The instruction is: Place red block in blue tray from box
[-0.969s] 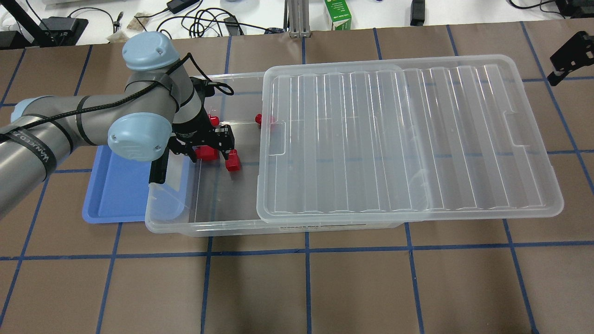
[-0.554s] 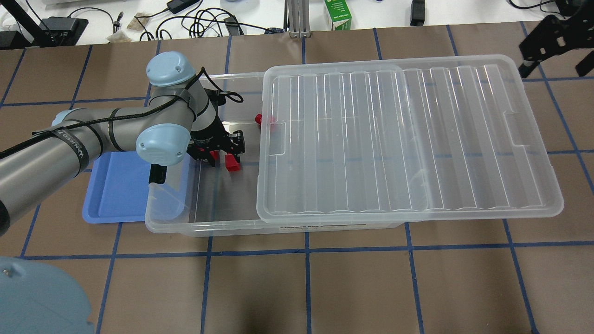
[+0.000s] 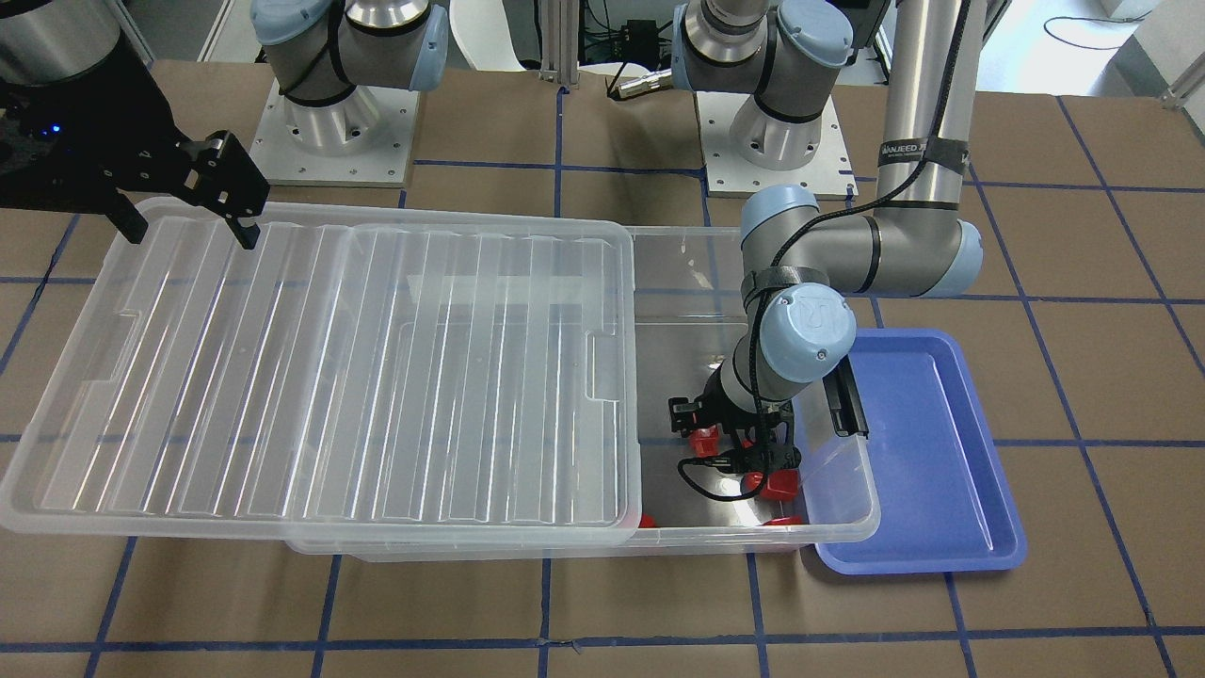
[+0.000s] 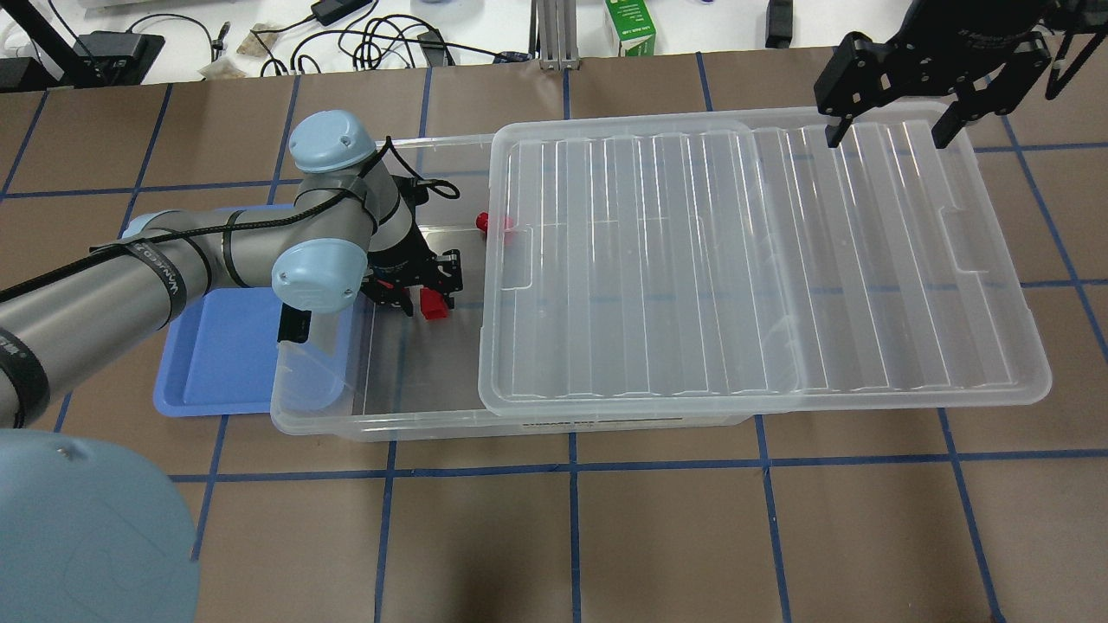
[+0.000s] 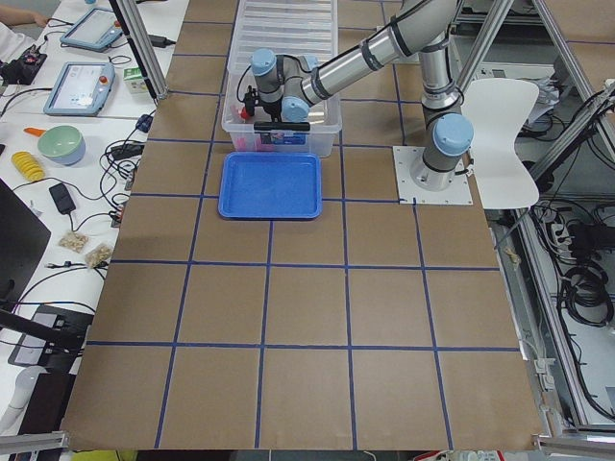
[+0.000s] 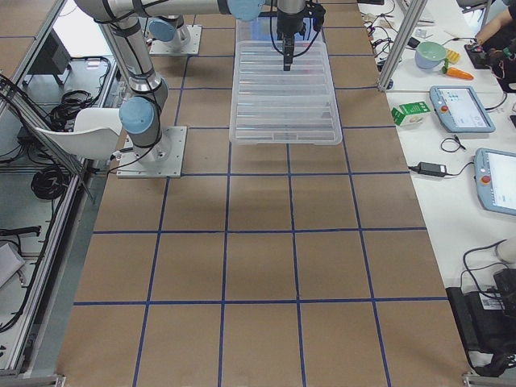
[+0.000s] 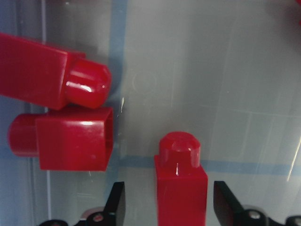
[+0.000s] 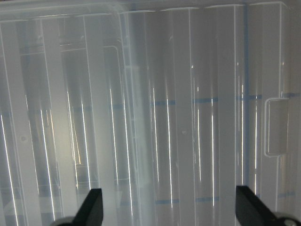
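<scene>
In the box (image 4: 372, 420), left fingers (image 7: 117, 205) stand open astride a red block (image 7: 180, 186).

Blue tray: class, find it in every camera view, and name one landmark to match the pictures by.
Front-facing: blue tray at lower right, beside the box.
Overhead: tray at left.
Exterior left: tray above centre, nearer than the box.
Exterior right: too hidden to tell.
Left wrist: not clearly in it.
Right wrist: not in it.
Landmark: the box's uncovered short end, beside the tray.
</scene>
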`<state>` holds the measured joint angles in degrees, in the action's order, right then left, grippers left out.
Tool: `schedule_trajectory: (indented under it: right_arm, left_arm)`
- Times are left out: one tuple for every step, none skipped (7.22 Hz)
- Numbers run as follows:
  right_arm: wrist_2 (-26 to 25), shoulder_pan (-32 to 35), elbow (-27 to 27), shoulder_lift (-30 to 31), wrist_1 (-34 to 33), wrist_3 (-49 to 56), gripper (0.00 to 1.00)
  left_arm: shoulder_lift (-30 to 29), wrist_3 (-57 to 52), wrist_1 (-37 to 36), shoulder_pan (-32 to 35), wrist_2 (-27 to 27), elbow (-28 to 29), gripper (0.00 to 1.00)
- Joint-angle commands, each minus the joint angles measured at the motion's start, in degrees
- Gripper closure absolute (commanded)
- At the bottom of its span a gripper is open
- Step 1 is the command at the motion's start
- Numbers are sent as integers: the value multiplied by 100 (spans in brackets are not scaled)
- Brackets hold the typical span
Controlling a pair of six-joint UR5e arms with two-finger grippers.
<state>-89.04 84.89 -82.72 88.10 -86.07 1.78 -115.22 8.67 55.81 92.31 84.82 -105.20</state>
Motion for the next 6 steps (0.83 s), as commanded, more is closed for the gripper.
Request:
schedule_trajectory:
  right_arm:
    - [27,37,-25,-21,-59,-20,0]
    - [27,37,-77,-21,-112,-11,0]
    - [27,37,-78,-21,-147,-20,0]
    - [27,45,-78,-21,-156,-37,0]
    - [27,45,-78,-21,-156,-46,0]
    - [44,45,-78,-21,-147,-64,0]
  left_arm:
    - [-27,12,-35,32,9,25,100]
    - [-9,-14,-53,32,70,69,100]
    - [95,-23,-44,32,61,148,100]
    - [227,-23,147,32,61,349,100]
    - [367,-23,689,6,70,699,100]
    - [517,-32,1495,-20,175,1216,100]
